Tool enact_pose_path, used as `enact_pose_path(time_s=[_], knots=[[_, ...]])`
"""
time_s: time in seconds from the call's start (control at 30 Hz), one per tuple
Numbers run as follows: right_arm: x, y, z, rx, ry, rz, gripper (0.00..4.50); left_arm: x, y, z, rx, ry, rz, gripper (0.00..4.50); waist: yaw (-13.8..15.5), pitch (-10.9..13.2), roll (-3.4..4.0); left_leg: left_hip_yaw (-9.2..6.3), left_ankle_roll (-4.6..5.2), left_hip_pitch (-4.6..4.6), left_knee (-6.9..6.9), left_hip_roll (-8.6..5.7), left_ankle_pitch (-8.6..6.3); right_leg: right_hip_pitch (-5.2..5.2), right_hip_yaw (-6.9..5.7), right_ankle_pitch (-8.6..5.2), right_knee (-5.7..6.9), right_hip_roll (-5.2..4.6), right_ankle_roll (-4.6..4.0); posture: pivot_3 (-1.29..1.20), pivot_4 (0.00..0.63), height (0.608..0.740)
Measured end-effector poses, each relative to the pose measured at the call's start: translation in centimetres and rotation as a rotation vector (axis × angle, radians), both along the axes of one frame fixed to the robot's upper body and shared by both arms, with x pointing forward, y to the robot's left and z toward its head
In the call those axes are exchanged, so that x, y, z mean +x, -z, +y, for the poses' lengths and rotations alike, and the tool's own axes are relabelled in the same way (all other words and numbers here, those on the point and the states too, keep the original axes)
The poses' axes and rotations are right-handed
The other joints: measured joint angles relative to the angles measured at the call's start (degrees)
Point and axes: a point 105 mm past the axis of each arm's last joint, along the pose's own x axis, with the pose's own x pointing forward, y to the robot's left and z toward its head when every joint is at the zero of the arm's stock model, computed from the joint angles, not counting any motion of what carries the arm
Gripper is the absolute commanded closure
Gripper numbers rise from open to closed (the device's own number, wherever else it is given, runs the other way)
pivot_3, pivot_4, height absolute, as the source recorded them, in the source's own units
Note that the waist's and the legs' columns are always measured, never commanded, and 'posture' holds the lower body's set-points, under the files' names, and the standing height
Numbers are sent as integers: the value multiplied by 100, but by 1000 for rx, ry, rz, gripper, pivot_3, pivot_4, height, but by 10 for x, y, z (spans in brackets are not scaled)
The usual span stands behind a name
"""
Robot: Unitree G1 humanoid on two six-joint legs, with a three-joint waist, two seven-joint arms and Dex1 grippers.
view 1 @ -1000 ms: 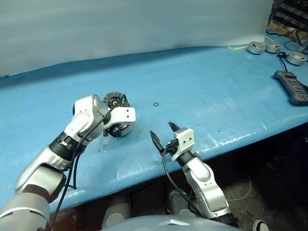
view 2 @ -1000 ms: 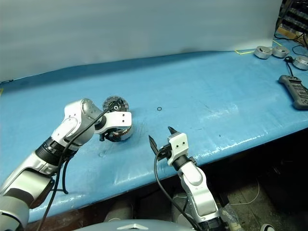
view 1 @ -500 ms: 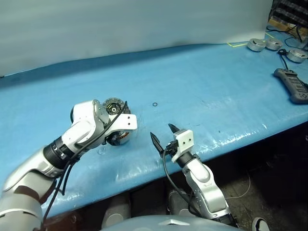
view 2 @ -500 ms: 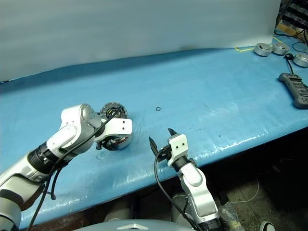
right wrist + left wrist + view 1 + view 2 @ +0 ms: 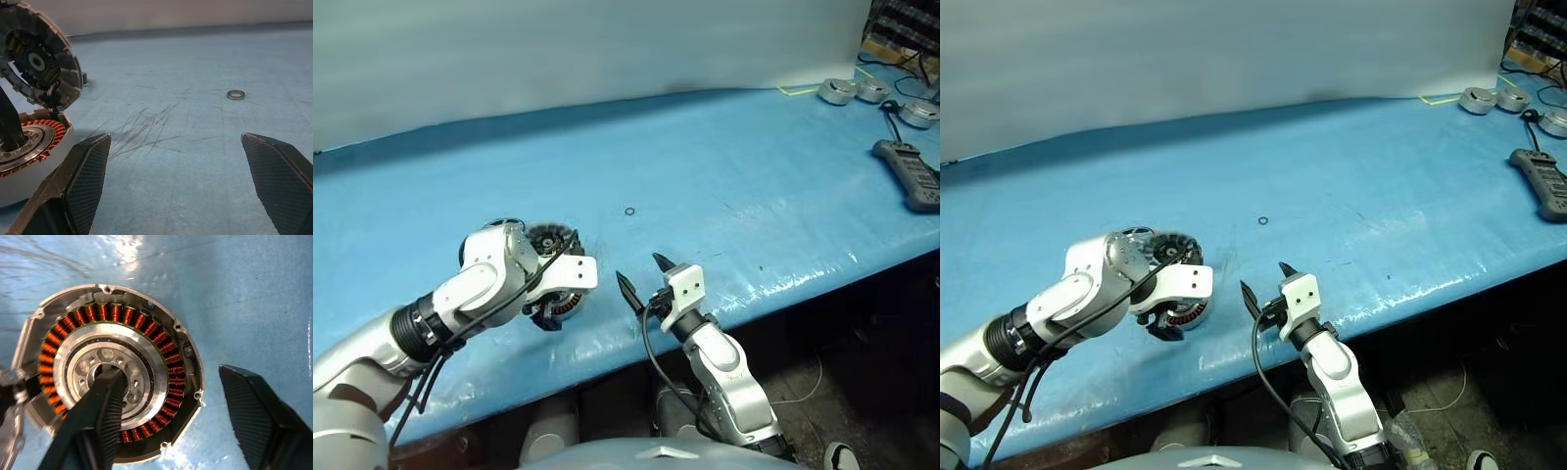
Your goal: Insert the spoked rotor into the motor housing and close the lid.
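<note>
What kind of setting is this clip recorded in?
Probably a workshop or lab bench for motor assembly: a long table under a blue cover, an opened motor housing with copper windings, spare silver pucks among cables, and a handheld controller at the far end.

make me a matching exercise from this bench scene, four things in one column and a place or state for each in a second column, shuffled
Things:
1. motor housing
2. lid
3. small metal ring
4. right gripper

Places or states:
A. lies alone on the blue table, apart from the other parts
B. fingers spread apart, nothing between them
C. stands tilted up at the housing's far side, segmented face showing
D. open on top, copper windings showing, one finger of the left gripper over its silver centre

Pairs: 1-D, 2-C, 3-A, 4-B
</note>
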Motion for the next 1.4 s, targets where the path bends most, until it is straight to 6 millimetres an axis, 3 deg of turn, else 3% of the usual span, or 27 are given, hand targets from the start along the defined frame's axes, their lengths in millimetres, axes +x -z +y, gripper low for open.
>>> enact_pose_path(time_s=[0.13, 0.5, 0.7, 0.8, 0.97, 1.2, 1.4], knots=[[0, 0, 0, 0, -1, 1, 0, 5, -15, 0, 0, 22, -52, 22, 2, 16, -18, 1, 0, -1, 0, 0, 0, -1, 1, 0, -1, 0, 0, 0, 150, 740], [-1, 2, 1, -4, -9, 9, 0, -11, -60, -13, -129, 99, -113, 22, -5, 33, -28, 1, 0, -3, 0, 2, 0, -4, 1, 0, -2, 1, 0, 0, 150, 740], [0, 0, -1, 6, 3, 9, 0, -19, -85, -28, -519, -83, -92, 22, -18, 40, -30, 1, 0, -1, 1, 1, 0, -1, 0, 0, -1, 0, 0, 0, 150, 740], [5, -1, -6, 7, 28, 19, 0, -25, -75, -25, -850, -272, -106, 22, -62, 41, -32, 5, -2, 2, 0, 7, 0, 0, 4, 2, -3, 3, 0, 0, 150, 740], [15, -10, -12, -16, 38, 5, 0, -34, -63, -3, -1081, -473, -226, 22, 36, 42, -41, -1, -9, 16, 5, 6, 3, 17, 1, 5, -1, -1, -1, 0, 150, 740], [30, -22, -9, -57, -11, -24, 0, -53, -29, 38, -1104, -614, -374, 22, 112, 41, -43, 11, -11, 23, 17, 1, 4, 23, 8, 11, 0, -7, 2, 0, 150, 740], [47, -20, -5, -119, -21, 20, 0, -39, -12, 60, -1086, -639, -530, 22, 130, 39, -44, 18, -12, 19, 19, -2, 4, 20, 12, 13, -2, -8, 4, 0, 150, 740]])
